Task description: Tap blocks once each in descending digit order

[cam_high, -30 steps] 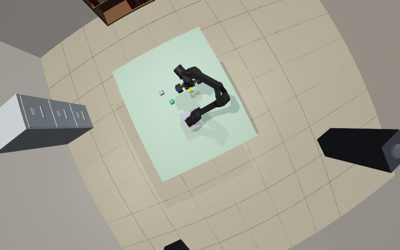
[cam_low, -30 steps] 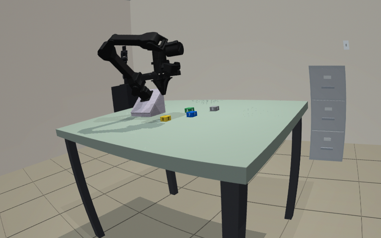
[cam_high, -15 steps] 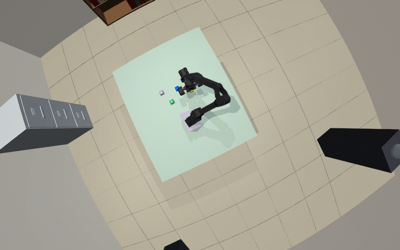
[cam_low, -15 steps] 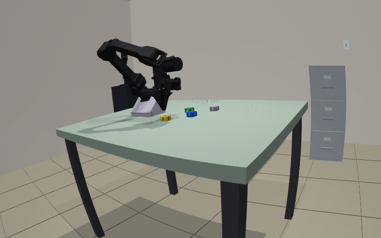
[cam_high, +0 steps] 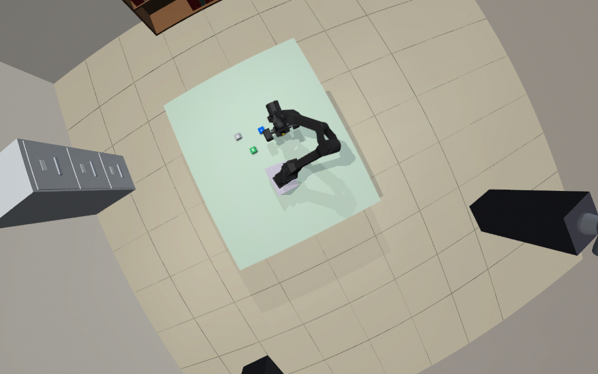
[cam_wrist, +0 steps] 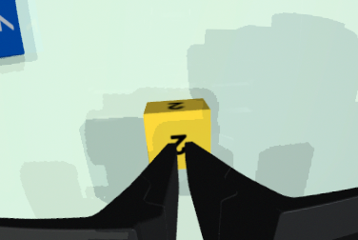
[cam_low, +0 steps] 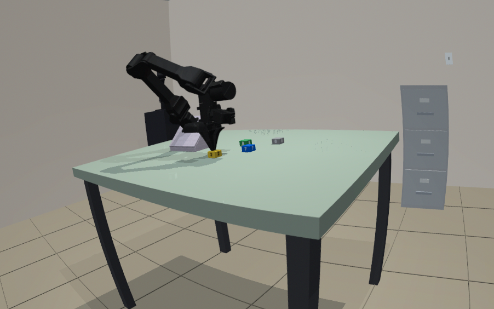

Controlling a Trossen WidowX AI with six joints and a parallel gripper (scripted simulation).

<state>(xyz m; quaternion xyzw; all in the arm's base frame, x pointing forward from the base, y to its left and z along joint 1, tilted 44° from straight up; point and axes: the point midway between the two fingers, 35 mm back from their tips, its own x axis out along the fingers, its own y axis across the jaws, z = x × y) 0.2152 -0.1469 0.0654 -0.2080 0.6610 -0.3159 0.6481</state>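
A yellow block (cam_low: 214, 153) (cam_wrist: 178, 120) marked 2 lies on the pale green table (cam_high: 245, 223) (cam_low: 279, 184). My gripper (cam_low: 214, 149) (cam_wrist: 181, 150) is shut, with its tips together just over the yellow block's near top edge. I cannot tell whether they touch it. A blue block (cam_high: 260, 130) (cam_low: 248, 148) (cam_wrist: 8, 31) marked 7 lies close by. A green block (cam_high: 252, 150) (cam_low: 245, 142) and a grey block (cam_high: 238, 136) (cam_low: 277, 141) lie farther off. In the top view the arm hides the yellow block.
The arm's grey wedge base (cam_high: 287, 187) (cam_low: 183, 143) stands on the table near the blocks. A grey filing cabinet (cam_high: 50, 181) (cam_low: 423, 146) stands off the table. A bookshelf (cam_high: 166, 14) and a black pedestal with an object on top are also off the table.
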